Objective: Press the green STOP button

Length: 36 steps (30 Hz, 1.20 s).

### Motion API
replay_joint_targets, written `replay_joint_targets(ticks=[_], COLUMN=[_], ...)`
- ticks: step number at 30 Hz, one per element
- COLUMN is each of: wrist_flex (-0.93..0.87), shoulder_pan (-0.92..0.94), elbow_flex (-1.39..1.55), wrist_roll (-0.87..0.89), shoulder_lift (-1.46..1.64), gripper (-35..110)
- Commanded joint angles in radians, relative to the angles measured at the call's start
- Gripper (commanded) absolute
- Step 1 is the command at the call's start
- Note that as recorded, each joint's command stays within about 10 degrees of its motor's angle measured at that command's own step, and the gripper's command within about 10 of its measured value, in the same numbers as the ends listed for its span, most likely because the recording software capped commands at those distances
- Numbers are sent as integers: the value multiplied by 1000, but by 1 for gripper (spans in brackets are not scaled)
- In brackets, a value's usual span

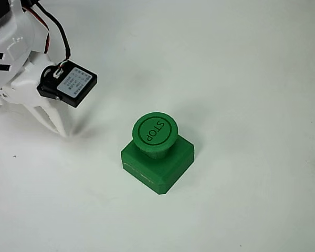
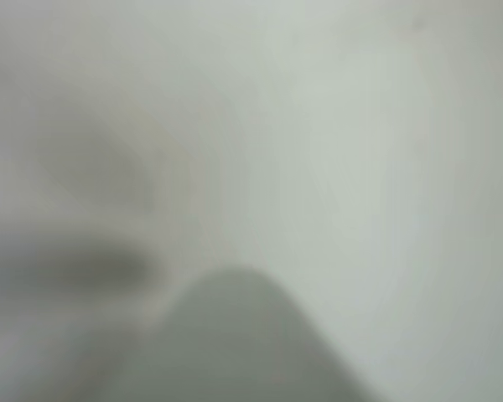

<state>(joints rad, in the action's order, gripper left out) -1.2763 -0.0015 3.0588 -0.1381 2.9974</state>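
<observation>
The green STOP button (image 1: pixel 155 132) sits upright on its square base, mid-counter (image 1: pixel 252 79), cap up and clear for pressing. Farther back left, the white gripper (image 1: pixel 56 123) points down with fingers seemingly together, well apart from it.

We see a plain white bench (image 1: pixel 241 63); on it the green STOP button (image 1: pixel 156 151) sits on its square base, cap facing up.

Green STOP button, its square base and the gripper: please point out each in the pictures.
green STOP button (image 1: pixel 155 131), fixed view, on the round cap's lettering.
square base (image 1: pixel 170 170), fixed view, on its front corner.
gripper (image 1: pixel 60 128), fixed view, near the white fingertips.
</observation>
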Motion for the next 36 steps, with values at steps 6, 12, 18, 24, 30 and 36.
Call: replay_joint_targets(ticks=[6, 12, 18, 24, 30, 36], wrist_flex=[-29, -29, -25, -25, 9, 11], shoulder_pan=[-40, -40, -43, -150, -213, -224], elbow_flex=[3, 3, 3, 3, 3, -118], wrist_roll=[3, 8, 97, 167, 173, 186], shoulder_lift=[313, 313, 313, 313, 313, 313], gripper=[2, 2, 2, 0, 0, 0])
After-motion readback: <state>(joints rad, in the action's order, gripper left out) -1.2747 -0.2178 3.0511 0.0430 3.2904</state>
